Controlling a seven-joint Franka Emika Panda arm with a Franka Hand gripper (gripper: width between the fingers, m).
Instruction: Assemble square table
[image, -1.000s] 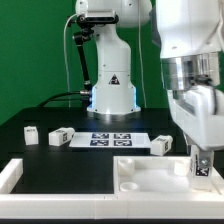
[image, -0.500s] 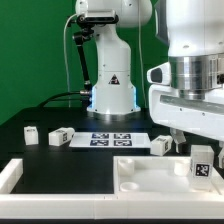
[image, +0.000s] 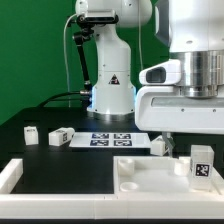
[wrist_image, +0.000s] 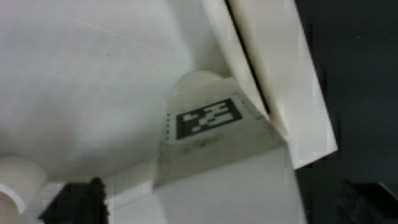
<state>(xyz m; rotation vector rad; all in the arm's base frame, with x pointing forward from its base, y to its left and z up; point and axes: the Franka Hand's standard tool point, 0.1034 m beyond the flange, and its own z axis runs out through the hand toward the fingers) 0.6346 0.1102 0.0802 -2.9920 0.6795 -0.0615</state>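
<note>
So the big white slab (image: 150, 172) of the table is lying flat on the black worktop (image: 35, 152), at the front of the exterior view and over toward that view's right. One upright leg (image: 202, 165) stands on the slab close to its edge on the exterior view's right, with its black-and-white tag facing the camera. The wrist view looks down on that same upright leg (wrist_image: 222, 150) and you can see the tag on it, with the slab (wrist_image: 89, 80) spreading out beside it and the slab's edge running right past it (beyond that it's just black worktop).

Above that leg hangs the claw (image: 196, 138), open and gripping nothing. One finger (image: 168, 141) hangs well clear of the leg on the exterior view's left side, and I can't see the other one in that view. The wrist view catches both dark fingers (wrist_image: 80, 200), apart from the leg.

Further out, three more legs lie loose on the worktop. There's the far-left leg (image: 32, 133), the second leg (image: 60, 135) near it, and the third leg (image: 160, 144) just behind the slab. The marker board (image: 110, 139) lies flat between the second leg and the third leg. A white rail (image: 18, 176) edges the worktop at the front left of the exterior view, and the arm's white base (image: 110, 85) sits at the back against the green backdrop.
</note>
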